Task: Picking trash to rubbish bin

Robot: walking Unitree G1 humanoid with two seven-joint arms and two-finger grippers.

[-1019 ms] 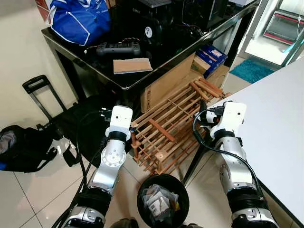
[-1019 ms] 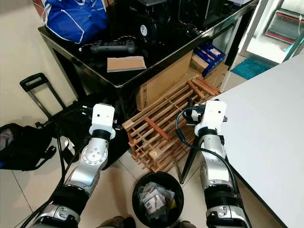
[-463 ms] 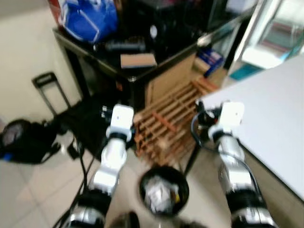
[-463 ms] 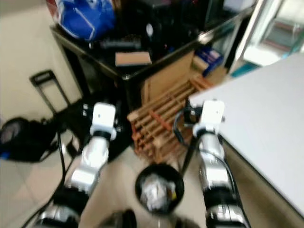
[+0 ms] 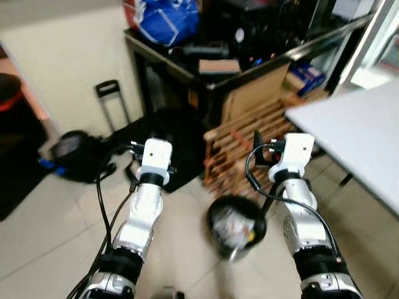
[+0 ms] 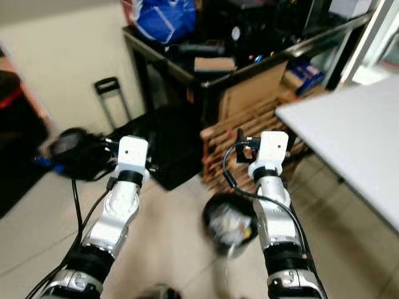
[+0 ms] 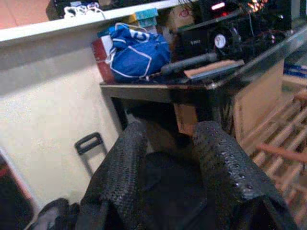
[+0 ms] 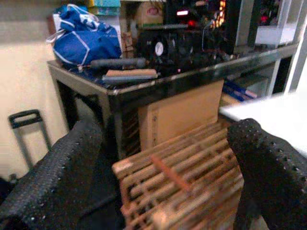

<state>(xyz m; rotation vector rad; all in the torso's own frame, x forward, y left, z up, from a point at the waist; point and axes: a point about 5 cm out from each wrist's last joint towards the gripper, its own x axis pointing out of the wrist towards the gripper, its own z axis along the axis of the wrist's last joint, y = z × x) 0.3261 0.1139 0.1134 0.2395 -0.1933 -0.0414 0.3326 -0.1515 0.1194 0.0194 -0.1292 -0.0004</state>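
Both arms reach forward, holding nothing. The left gripper (image 7: 168,163) has its fingers slightly parted; the right gripper (image 8: 163,163) is spread wide. The black rubbish bin (image 5: 237,224), holding crumpled trash (image 5: 232,222), sits on the floor below and between them, nearer the right arm.

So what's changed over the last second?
Mostly the camera: the robot has backed off and turned left, so the whole scene slid right. Both grippers, left and right, remain raised, open and empty. The black bin stays full of trash beside the wooden rack.
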